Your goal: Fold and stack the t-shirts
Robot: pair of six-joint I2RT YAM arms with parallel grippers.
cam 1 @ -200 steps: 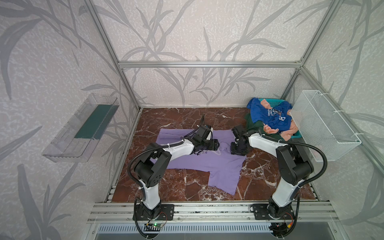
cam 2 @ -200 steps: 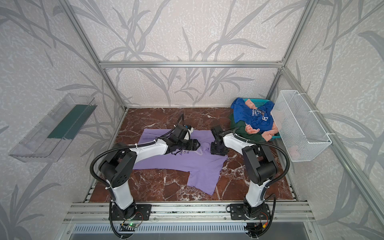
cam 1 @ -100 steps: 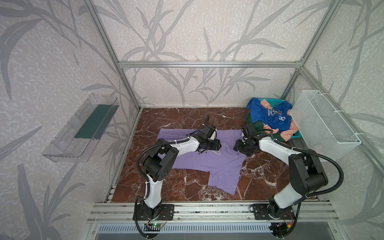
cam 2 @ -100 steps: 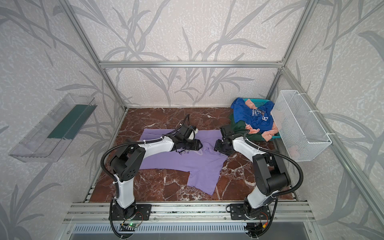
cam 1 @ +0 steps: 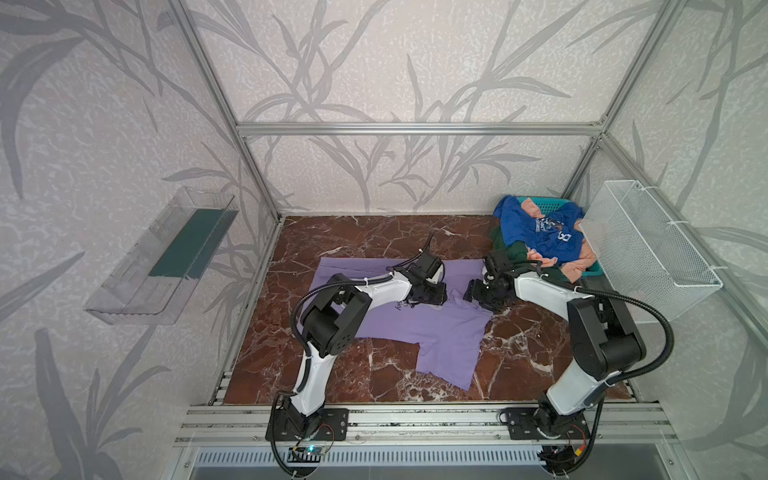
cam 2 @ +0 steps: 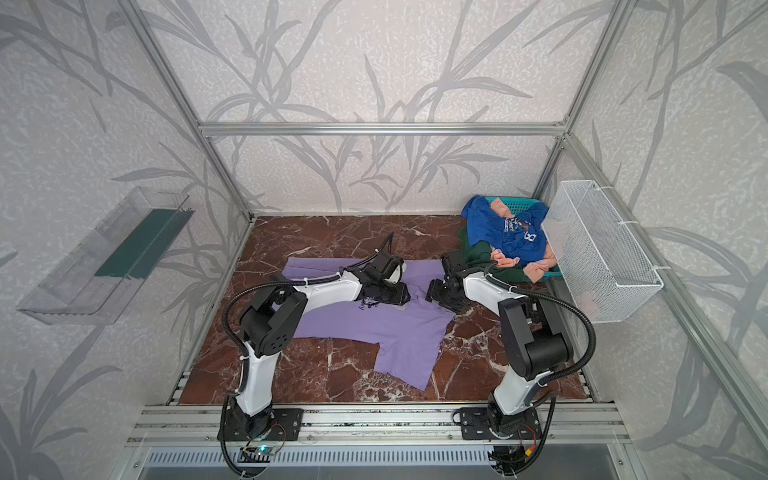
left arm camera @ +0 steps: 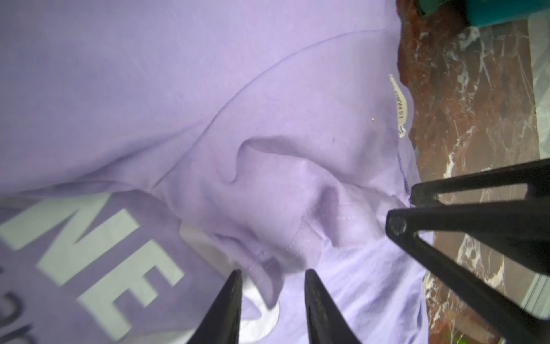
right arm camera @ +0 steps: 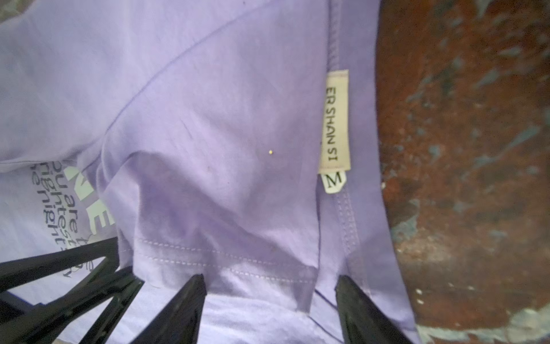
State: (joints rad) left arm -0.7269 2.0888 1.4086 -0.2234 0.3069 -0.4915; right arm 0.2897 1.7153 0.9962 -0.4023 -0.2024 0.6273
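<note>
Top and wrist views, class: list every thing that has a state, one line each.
lavender t-shirt: spread out, far side folded over, sleeve bunched
blue t-shirt: crumpled, on top of the others
peach t-shirt: crumpled under the blue
dark green t-shirt: crumpled, mostly covered
left gripper: open, astride a sleeve fold
right gripper: open wide over the sleeve hem

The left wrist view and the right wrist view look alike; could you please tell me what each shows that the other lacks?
Only the left wrist view: a teal basket corner and a raised fold between the fingers of the left end effector. Only the right wrist view: a readable M on the size tab. Both: the lavender t-shirt, its neck label and the marble table.
</note>
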